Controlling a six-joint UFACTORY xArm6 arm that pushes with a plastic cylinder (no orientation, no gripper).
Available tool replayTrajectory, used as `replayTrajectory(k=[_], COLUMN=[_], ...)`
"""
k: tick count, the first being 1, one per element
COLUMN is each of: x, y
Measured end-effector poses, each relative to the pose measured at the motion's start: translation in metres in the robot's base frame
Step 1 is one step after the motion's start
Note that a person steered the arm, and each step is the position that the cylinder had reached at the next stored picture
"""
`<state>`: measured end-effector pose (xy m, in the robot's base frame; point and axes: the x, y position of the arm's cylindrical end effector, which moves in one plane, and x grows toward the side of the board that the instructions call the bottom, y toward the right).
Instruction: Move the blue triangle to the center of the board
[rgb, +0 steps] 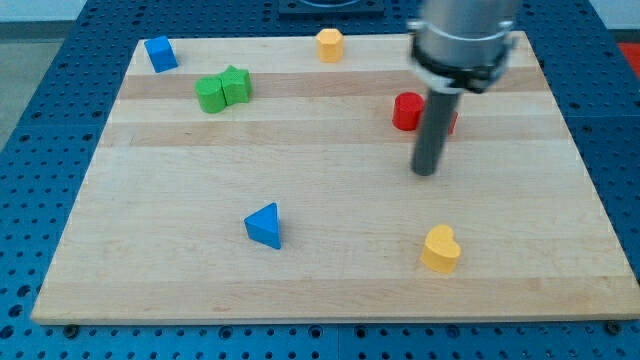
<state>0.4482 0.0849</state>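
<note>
Around the wooden board (330, 290), a blue cube (160, 53) sat in its top-left corner, two touching green blocks (222, 90) just beside it, a yellow block (330, 45) at the board's top edge, two red blocks (406, 111) upper right, and a yellow heart (440, 249) near the bottom right.

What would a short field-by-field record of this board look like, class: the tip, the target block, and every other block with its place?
tip: my tip right of centre, just below the red blocks, touching no block
target: blue triangle, lower left of centre, apart from the tip
top left: blue block
upper left: two green blocks, touching
top edge: yellow block
lower right: yellow heart
surface: wooden board
</note>
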Motion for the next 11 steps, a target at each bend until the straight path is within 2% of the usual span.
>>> replayTrajectory(k=[2,4,6,7,10,11], x=[0.018,0.069,0.102,0.122,0.045,0.02], y=[-0.143,-0.173,-0.233,-0.202,-0.085,-0.069])
